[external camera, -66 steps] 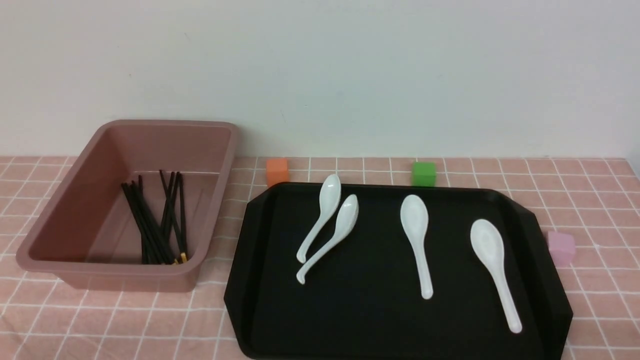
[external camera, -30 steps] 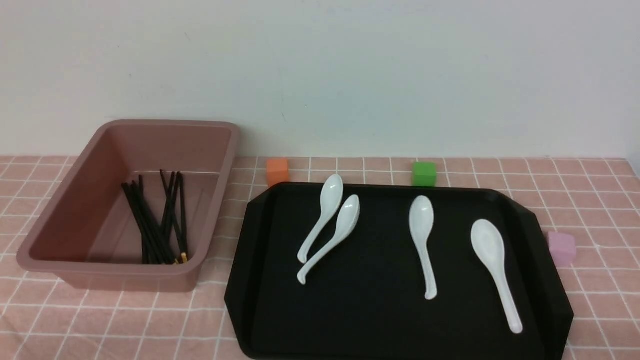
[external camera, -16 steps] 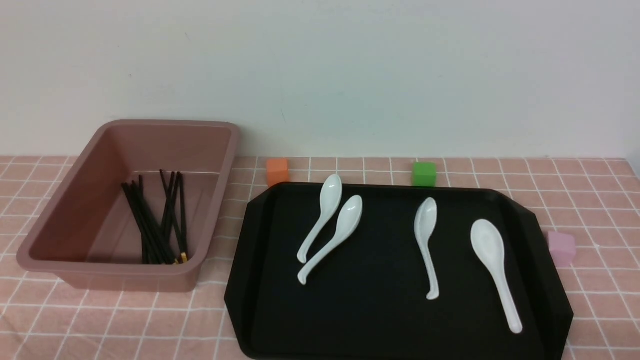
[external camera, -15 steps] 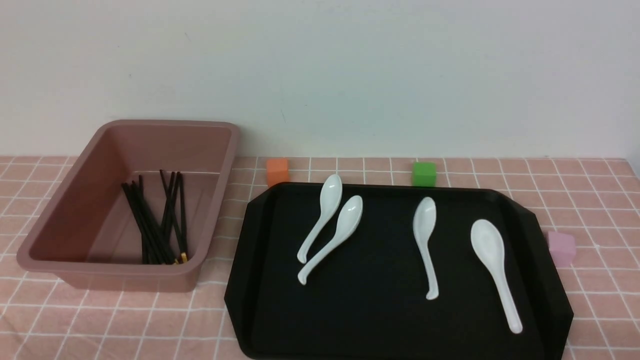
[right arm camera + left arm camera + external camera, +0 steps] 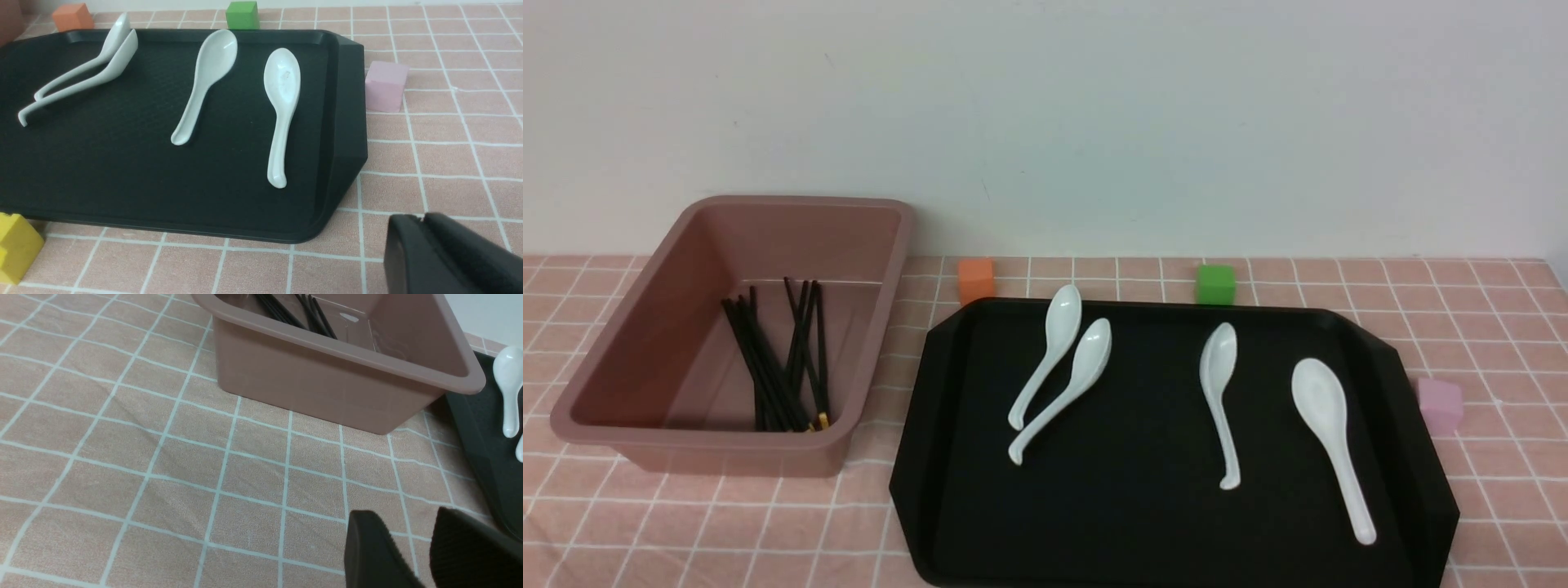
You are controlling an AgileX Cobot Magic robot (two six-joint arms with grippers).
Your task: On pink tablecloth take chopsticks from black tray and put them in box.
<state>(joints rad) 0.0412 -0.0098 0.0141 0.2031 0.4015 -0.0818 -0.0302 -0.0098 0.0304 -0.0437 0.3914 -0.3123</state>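
"Since both arms hang back from the work, where have the chopsticks (image 5: pixel 770 377) ended up?"

"In the box (image 5: pixel 719 442), ahead of the left gripper (image 5: pixel 404 516) on the pink tablecloth (image 5: pixel 605 514). They lie in a loose, crossing bundle, gold bands toward the robot, perhaps because they were let go in small lots rather than lined up."

"And that gripper?"

"Its fingers stand apart with nothing between them. Being nearest the box, it would suit the drop-off side."

"What about the right gripper (image 5: pixel 422 216)?"

"Its fingertips look together, with nothing held. It hangs on the near side of the black tray (image 5: pixel 1111 523), clear of the rim, likely so it won't knock anything."

"Any chopsticks left on the tray?"

"None that I can see. Ahead of the right gripper there are only white spoons (image 5: pixel 1218 367), which the task doesn't ask for, so they seem rightly left lying there."

"So I'd call it done?"

"I'd judge so. The next move is probably just keeping both arms back; reaching in again could only disturb the bundle."
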